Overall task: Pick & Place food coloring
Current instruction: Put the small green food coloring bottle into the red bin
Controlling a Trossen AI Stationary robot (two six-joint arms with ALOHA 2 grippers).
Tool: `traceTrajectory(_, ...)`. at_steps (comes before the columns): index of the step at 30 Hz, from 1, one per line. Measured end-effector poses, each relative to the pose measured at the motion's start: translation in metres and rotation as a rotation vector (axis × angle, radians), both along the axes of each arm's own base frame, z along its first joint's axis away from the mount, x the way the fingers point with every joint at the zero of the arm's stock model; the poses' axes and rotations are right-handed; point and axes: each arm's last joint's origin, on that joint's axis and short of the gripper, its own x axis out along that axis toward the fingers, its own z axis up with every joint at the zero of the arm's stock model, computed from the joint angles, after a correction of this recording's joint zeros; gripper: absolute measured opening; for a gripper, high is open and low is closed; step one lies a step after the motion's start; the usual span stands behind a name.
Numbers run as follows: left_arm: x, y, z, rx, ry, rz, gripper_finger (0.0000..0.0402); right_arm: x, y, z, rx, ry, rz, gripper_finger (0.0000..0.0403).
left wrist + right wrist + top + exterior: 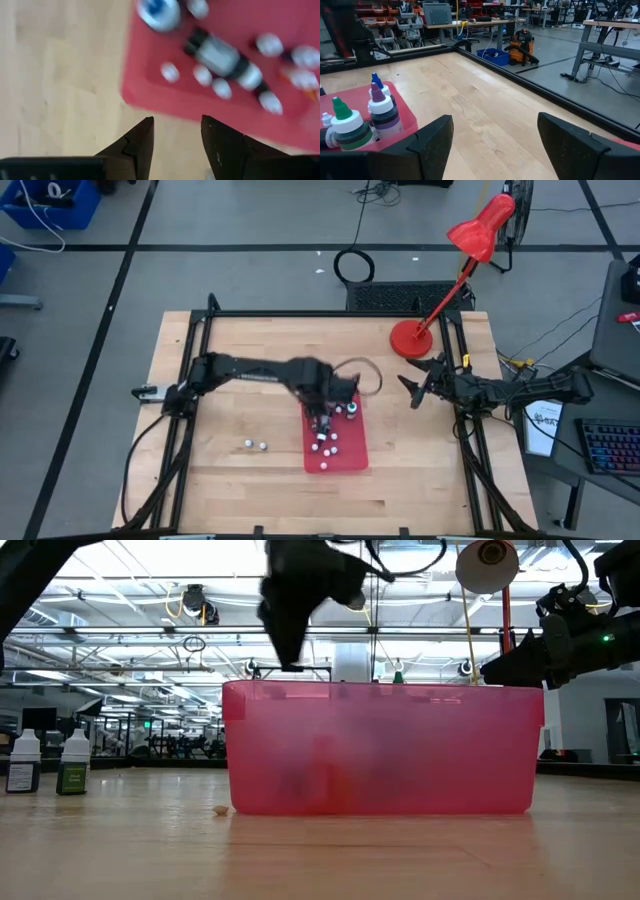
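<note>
The flat red tray [345,455] sits mid-table and holds several small food coloring bottles and whitish caps. In the left wrist view one bottle [220,55] lies on its side among whitish pieces [170,71], and a blue-topped one [159,11] stands. Two more bottles [255,445] stand on the wood to the tray's left. My left gripper [322,420] hovers open and empty above the tray's far left part [177,125]. My right gripper [408,388] waits open to the tray's right [495,135] and sees green, purple and blue-tipped bottles [382,112].
A red desk lamp's base [410,337] stands at the far right of the table, its head hanging over the far edge. In the low view the tray's wall [380,750] fills the middle, and two bottles [45,762] stand at the left. A black frame rims the table.
</note>
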Motion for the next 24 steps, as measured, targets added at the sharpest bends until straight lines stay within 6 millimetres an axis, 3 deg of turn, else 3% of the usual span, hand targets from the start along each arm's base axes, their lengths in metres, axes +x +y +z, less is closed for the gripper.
traceTrajectory(8,-0.028,-0.11,-0.001,0.047,0.015,-0.153,0.0167,0.001,0.0,0.0,-0.02,0.013,0.002,0.0279)
traceTrajectory(13,-0.053,-0.16,-0.008,0.169,-0.009,-0.233,0.0153,0.001,0.0,0.001,-0.015,0.004,0.002,0.0279)
traceTrajectory(18,-0.071,-0.182,-0.026,0.208,0.025,-0.199,0.0143,0.001,0.0,0.001,-0.018,0.005,0.003,0.0279)
traceTrajectory(24,-0.096,-0.172,-0.047,0.264,0.132,-0.182,0.0141,0.001,0.0,0.001,-0.019,0.005,0.002,0.0279)
